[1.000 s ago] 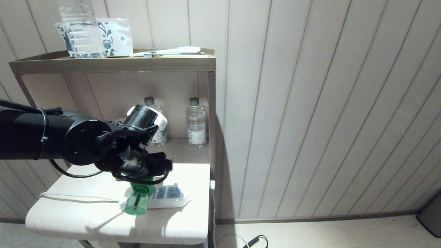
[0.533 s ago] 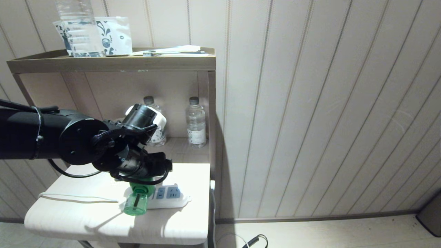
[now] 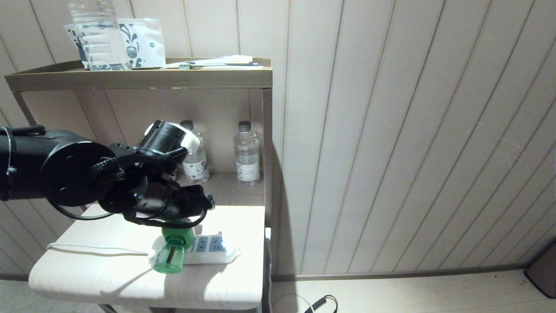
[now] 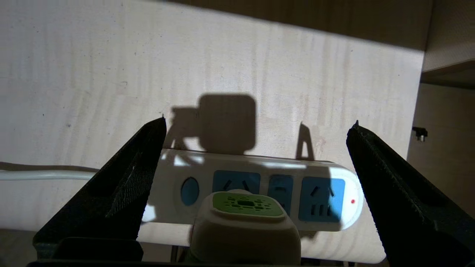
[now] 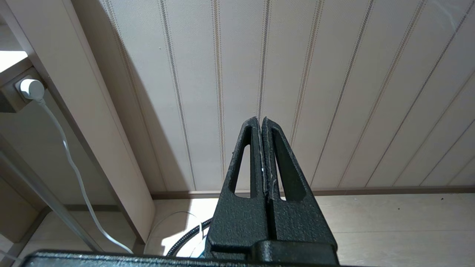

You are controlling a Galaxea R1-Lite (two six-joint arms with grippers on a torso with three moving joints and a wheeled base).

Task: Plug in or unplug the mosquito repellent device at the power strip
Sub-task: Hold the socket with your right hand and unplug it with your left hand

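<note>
The mosquito repellent device (image 3: 172, 252), a green bottle under a white cap with a green centre (image 4: 243, 204), sits on the power strip (image 3: 215, 250) at the near end of its row of blue sockets (image 4: 322, 199). Its bottle points toward the table's front edge. My left gripper (image 4: 259, 120) hangs just above and behind the device, open wide, with one finger (image 4: 122, 193) on either side of it and touching nothing. The right gripper (image 5: 259, 119) is shut and empty, low beside the cabinet, facing the panelled wall.
The strip lies on a small white table (image 3: 108, 278), its thin cord (image 3: 95, 248) running left. Behind stands a wooden shelf with two water bottles (image 3: 246, 152), its side panel (image 3: 267, 152) just right of the strip. A black cable (image 3: 321, 303) lies on the floor.
My left arm has drawn back to the left and a little upward, away from the device, with its fingers still wide open. The device stays on the strip.
</note>
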